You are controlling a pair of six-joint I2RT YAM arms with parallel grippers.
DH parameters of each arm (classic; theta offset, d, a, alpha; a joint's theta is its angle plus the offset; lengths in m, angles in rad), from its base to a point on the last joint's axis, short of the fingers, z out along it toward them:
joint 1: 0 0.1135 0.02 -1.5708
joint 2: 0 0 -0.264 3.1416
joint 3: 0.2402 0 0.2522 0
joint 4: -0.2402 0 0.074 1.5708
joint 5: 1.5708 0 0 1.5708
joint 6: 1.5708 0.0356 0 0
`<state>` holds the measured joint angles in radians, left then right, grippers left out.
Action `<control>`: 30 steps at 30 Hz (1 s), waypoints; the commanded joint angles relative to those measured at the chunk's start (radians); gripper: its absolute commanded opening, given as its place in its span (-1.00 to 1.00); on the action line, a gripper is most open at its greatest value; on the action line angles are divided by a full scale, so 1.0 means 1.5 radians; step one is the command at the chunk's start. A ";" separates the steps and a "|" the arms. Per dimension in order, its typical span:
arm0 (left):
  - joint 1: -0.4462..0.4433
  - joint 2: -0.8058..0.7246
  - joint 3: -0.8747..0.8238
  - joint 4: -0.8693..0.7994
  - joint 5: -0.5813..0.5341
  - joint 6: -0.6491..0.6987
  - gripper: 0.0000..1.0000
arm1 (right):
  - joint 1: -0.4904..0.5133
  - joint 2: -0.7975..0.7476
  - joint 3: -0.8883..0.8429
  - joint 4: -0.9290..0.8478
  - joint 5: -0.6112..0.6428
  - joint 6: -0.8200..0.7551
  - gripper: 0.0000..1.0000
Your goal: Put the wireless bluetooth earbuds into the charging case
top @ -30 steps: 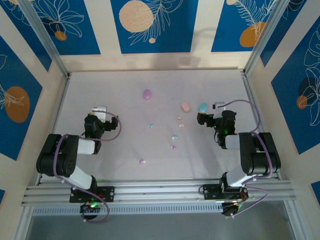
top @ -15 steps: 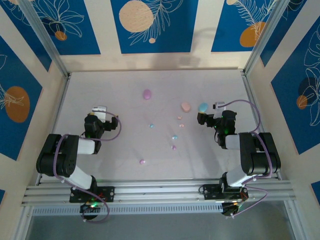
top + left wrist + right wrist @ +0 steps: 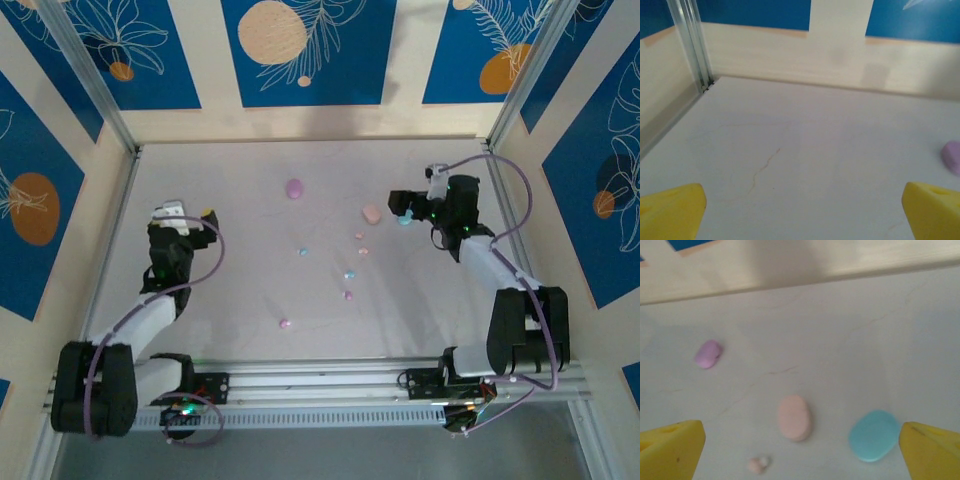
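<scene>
The left end effector [image 3: 190, 212] and the right end effector [image 3: 398, 208] are held wide open and empty. The earbuds [image 3: 350, 273] are scattered mid-bench [image 3: 240, 170] — the pink case [image 3: 372, 213] toward the far edge. One bud is best pinched squarely, low.

The 2 arms stretch up from the frame's bottom edge. The left gripper [image 3: 188, 212] sits at middle left, the right gripper [image 3: 400, 207] right of centre; both have jaws spread wide.

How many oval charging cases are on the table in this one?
3: purple case at far centre, pink case right of centre, blue case just right of the pink one. None looks hidden.
</scene>
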<state>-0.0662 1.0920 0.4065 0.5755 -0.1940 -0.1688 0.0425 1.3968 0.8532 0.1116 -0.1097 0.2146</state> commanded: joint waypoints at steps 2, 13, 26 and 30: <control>0.005 -0.045 0.033 -0.112 0.123 -0.107 1.00 | 0.045 0.090 0.087 -0.205 -0.079 0.033 0.89; -0.007 -0.029 0.016 -0.093 0.382 -0.300 1.00 | 0.114 0.334 0.361 -0.408 0.083 -0.052 0.63; -0.009 -0.024 0.015 -0.080 0.411 -0.296 1.00 | 0.147 0.481 0.523 -0.509 0.180 -0.135 0.48; -0.009 -0.015 0.023 -0.086 0.414 -0.297 1.00 | 0.148 0.498 0.531 -0.518 0.167 -0.153 0.29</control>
<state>-0.0742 1.0584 0.4068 0.4507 0.3939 -0.6048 0.2619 2.1185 1.6154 -0.6186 0.1429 0.0235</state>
